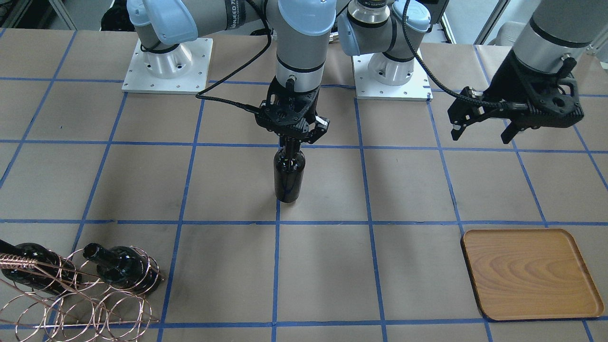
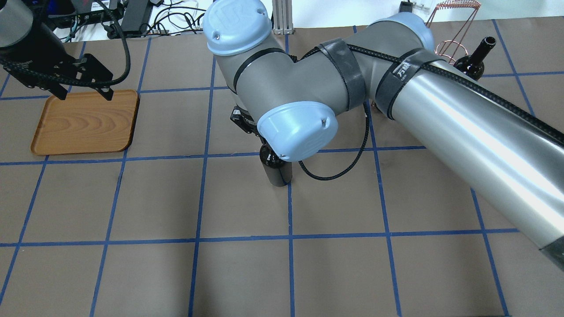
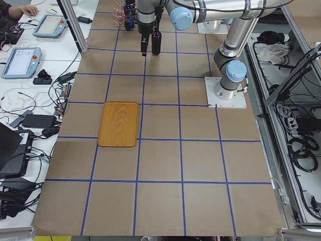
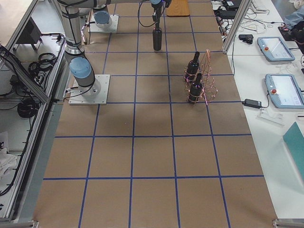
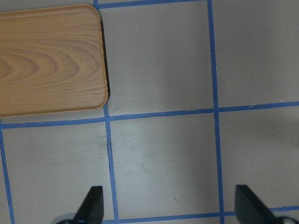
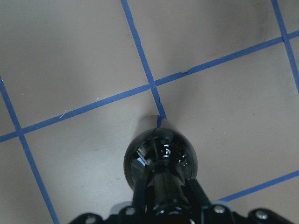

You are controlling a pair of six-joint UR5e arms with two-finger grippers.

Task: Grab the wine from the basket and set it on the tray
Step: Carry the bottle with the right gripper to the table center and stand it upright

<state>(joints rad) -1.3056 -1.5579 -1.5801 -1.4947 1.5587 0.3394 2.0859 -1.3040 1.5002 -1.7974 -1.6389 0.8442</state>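
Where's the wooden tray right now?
The tray lies flat at lower right of the front-facing view, the robot's left side, near the open left gripper.

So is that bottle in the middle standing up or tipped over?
Upright: the bottle is neck-up, the right gripper closed on its neck. Whether its base touches the table, cannot tell.

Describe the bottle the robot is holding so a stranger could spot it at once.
Look to the middle of the gridded brown table, between the wire basket and the wooden tray. There the wine is upright, its neck gripped by the right gripper; the other two bottles rest in the basket.
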